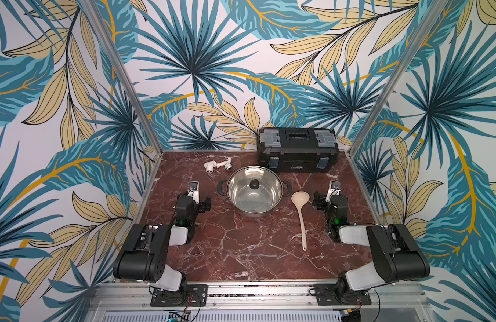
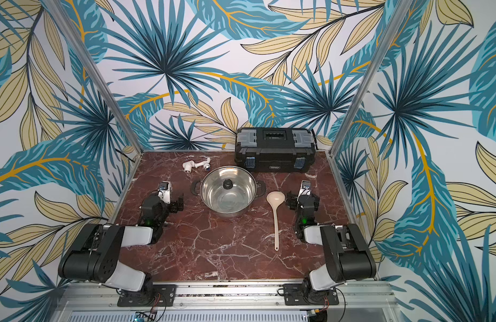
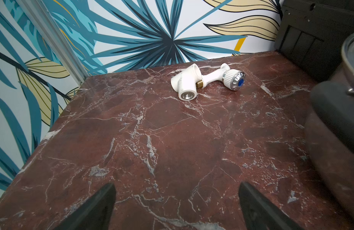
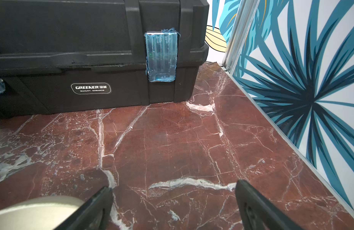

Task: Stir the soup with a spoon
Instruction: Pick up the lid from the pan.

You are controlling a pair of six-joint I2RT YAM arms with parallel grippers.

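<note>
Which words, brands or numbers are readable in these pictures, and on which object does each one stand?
"GREENER", then two Chinese characters I cannot read surely: oval label on the black plastic toolbox, front side.
"QUALITY GARANTIE": same label, smaller line below.
Chrome cap of the white plastic tap fitting: raised marks, too blurred to read.

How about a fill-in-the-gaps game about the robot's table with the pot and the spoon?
1. The spoon lies on the table beside the pot, on the robot's ____ side.
2. The left hand and the right hand are both ____, not shut.
3. The toolbox behind the pot is coloured ____.
Missing words: right; open; black.
</note>
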